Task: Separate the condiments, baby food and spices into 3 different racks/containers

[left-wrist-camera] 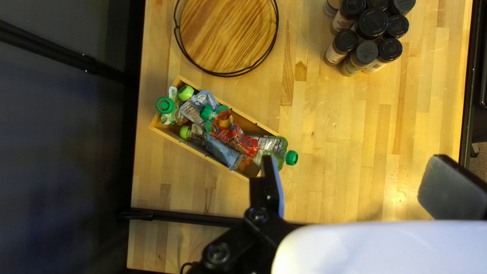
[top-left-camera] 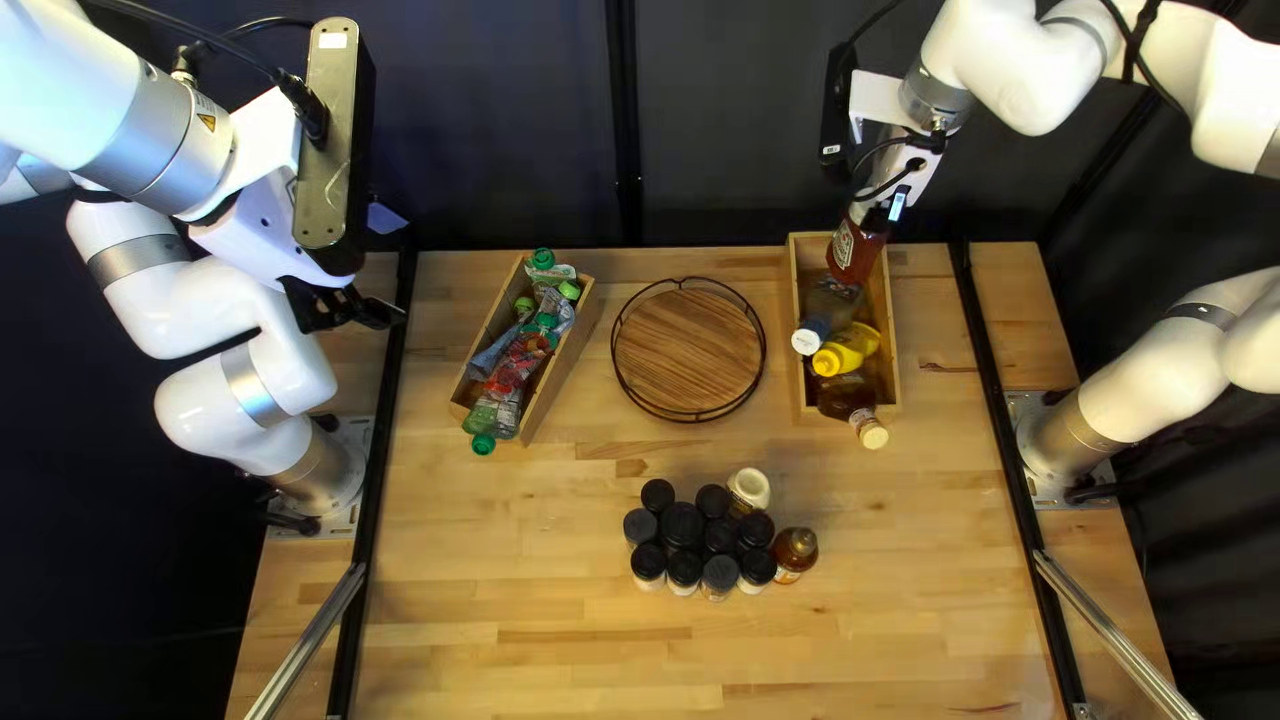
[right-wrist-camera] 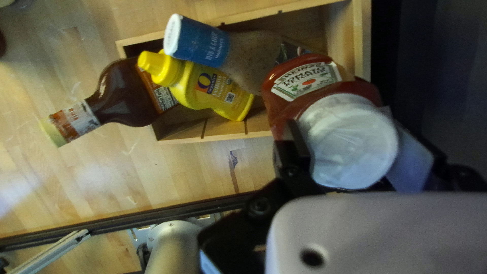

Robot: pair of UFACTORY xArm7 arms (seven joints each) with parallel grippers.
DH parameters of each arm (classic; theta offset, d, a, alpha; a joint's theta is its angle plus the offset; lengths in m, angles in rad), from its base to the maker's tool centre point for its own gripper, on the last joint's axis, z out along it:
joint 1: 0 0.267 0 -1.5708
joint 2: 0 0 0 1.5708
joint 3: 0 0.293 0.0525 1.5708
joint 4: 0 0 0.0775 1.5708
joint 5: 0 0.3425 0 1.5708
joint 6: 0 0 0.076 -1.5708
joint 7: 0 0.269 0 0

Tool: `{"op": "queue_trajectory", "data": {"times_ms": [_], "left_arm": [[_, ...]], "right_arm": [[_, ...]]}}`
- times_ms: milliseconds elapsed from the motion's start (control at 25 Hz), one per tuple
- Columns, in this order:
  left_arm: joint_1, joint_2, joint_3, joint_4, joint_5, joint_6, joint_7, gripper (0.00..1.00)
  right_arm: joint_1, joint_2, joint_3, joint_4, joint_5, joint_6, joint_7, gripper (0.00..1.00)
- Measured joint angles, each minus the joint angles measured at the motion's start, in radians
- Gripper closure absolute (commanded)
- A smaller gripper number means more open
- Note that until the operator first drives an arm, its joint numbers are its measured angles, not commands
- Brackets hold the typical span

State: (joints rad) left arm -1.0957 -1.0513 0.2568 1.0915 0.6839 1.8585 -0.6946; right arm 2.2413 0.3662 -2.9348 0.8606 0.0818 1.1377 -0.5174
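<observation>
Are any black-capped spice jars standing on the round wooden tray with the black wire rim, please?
No, the black-capped jars all stand on the pale wooden table, apart from the round tray.

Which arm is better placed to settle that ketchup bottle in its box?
The right, I'd say: the right claw grips the ketchup bottle at the condiment box; the left claw is open, nearer the pouch box.

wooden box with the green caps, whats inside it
The box holds jumbled pouches, a red one near the middle; one green cap juts past its end. Anything underneath them, and much of the floor, is covered.
</observation>
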Motion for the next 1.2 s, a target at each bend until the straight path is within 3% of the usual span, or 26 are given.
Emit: {"op": "queue_trajectory", "data": {"times_ms": [320,360,480,560,880,1200], "left_arm": [[0.000,0.000,0.000,0.000,0.000,0.000,0.000,0.00],[0.000,0.000,0.000,0.000,0.000,0.000,0.000,0.00],[0.000,0.000,0.000,0.000,0.000,0.000,0.000,0.00],[0.000,0.000,0.000,0.000,0.000,0.000,0.000,0.00],[0.000,0.000,0.000,0.000,0.000,0.000,0.000,0.00],[0.000,0.000,0.000,0.000,0.000,0.000,0.000,0.00]], "right_arm": [[-0.007,0.010,0.017,-0.061,-0.016,-0.044,0.052,1.00],[-0.007,0.012,0.018,-0.067,-0.017,-0.047,0.057,0.94],[-0.011,0.016,0.021,-0.085,-0.021,-0.059,0.072,0.18],[-0.012,0.016,0.023,-0.088,-0.021,-0.063,0.079,0.00],[0.013,0.049,0.036,-0.065,0.006,-0.026,0.087,0.00],[0.132,0.121,0.045,-0.028,0.157,0.029,0.013,0.00]]}}
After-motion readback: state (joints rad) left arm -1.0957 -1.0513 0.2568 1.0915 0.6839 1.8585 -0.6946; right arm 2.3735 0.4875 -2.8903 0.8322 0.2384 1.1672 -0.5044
